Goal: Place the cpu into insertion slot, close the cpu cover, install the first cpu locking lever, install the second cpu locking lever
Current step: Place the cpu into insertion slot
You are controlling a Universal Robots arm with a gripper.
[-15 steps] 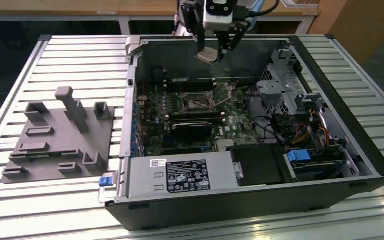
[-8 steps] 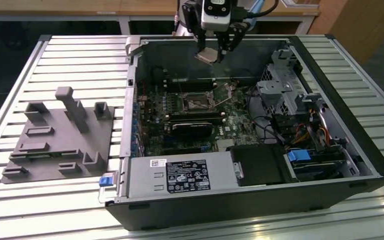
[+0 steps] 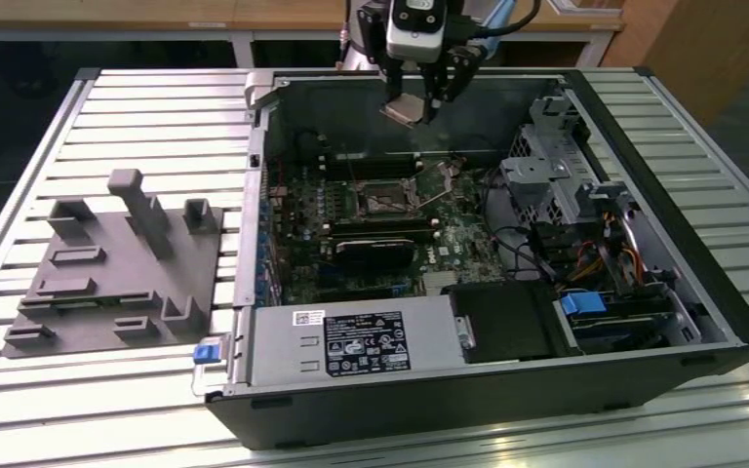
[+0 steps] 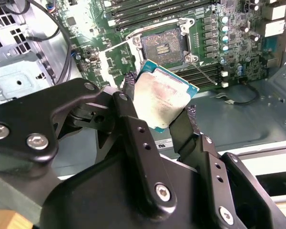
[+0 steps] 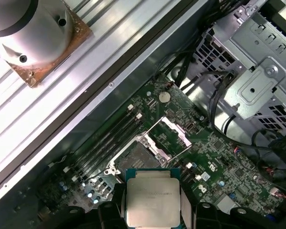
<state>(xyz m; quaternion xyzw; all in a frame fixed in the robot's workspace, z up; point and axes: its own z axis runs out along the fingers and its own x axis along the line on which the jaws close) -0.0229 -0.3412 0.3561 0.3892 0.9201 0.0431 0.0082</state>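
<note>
Grey jig (image 3: 114, 263) sits on desk (image 3: 153, 97) at the exterior view's left. Over the case (image 3: 479, 400), gripper (image 3: 416, 105) is clenched on cpu (image 3: 402, 110), well apart from the bare socket (image 3: 385, 203). Cover (image 5: 176, 130) is flipped open. Step one, placing; it likely needs the chip squared to the socket and kept flat.

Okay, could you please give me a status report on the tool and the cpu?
Tool shut on cpu, held above the open case. Insertion slot bare, cpu cover flipped open. Nothing seen between cpu and slot.
</note>
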